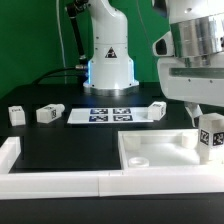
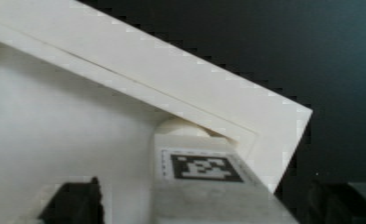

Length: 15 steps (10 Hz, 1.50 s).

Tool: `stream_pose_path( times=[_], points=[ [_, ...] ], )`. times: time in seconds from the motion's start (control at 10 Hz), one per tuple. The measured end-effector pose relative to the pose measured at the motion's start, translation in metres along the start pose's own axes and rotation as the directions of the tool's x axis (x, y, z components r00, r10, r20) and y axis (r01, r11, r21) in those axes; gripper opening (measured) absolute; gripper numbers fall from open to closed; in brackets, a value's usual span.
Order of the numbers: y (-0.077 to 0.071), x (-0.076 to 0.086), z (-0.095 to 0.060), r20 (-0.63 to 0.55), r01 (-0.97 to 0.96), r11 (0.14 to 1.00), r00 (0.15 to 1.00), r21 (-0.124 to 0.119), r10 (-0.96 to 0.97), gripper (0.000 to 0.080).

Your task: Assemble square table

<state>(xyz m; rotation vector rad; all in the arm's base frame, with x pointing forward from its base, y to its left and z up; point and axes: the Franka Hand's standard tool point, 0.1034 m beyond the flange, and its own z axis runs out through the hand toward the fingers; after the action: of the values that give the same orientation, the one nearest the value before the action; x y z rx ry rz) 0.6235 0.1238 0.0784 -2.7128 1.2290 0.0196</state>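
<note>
My claw (image 2: pixel 208 205) open, jaws wide either side of leg (image 2: pixel 201 158), clear gaps both sides. Leg upright directly below claw, at corner of square table top (image 2: pixel 91 110). I judge it light, rigid, slick plastic; I'd pinch flat sides.

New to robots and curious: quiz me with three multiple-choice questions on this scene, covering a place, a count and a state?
1. Where is the leg under the gripper? A on the marker board; B at the tabletop's corner; C on a border bar.
2. How many legs lie away from the tabletop? A one; B three; C five.
3. The gripper is: A open; B shut on the leg; C shut empty.
B: wrist view shows that corner. B: three lie on the black table. A: fingers stand clear of the leg.
</note>
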Motion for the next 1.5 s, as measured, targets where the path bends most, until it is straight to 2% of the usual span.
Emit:
stream_pose_path(
  times=[0.1, 0.2, 0.5, 0.6, 0.7, 0.8, 0.9, 1.0, 1.1, 1.2, 1.3, 1.5],
  points=[
    [-0.0023, 0.0008, -0.003, -0.001, 0.156, 0.988, 0.988, -0.014, -0.156, 0.0607],
    [-0.0017, 0.0011, -0.0016, 0.0, 0.193, 0.981, 0.981, -0.01, -0.193, 0.0642],
    [-0.0014, 0.0012, -0.0011, 0.003, 0.434, 0.901, 0.901, -0.011, -0.434, 0.0649],
    [-0.0017, 0.0032, -0.0026, 0.006, 0.617, 0.786, 0.787, -0.035, -0.617, 0.0649],
    [-0.0028, 0.005, -0.0028, 0.006, 0.739, 0.672, 0.673, -0.039, -0.74, 0.0649],
    [-0.0026, 0.0062, -0.0015, -0.007, 0.797, 0.602, 0.603, -0.04, -0.798, 0.0649],
    [-0.002, 0.0052, -0.0007, -0.005, 0.78, 0.625, 0.625, -0.038, -0.78, 0.0649],
    [-0.0021, 0.0051, -0.0007, -0.006, 0.77, 0.636, 0.637, -0.038, -0.771, 0.0561],
    [-0.002, 0.0051, -0.0007, -0.006, 0.771, 0.636, 0.636, -0.038, -0.772, 0.0427],
    [-0.0026, 0.0042, -0.0005, -0.008, 0.714, 0.7, 0.7, -0.032, -0.714, 0.0427],
    [-0.0003, 0.0074, -0.0005, -0.012, 0.654, 0.756, 0.756, -0.035, -0.655, 0.0299],
    [0.0001, 0.0074, 0.0001, -0.02, 0.47, 0.882, 0.882, -0.034, -0.471, 0.0298]
  ],
)
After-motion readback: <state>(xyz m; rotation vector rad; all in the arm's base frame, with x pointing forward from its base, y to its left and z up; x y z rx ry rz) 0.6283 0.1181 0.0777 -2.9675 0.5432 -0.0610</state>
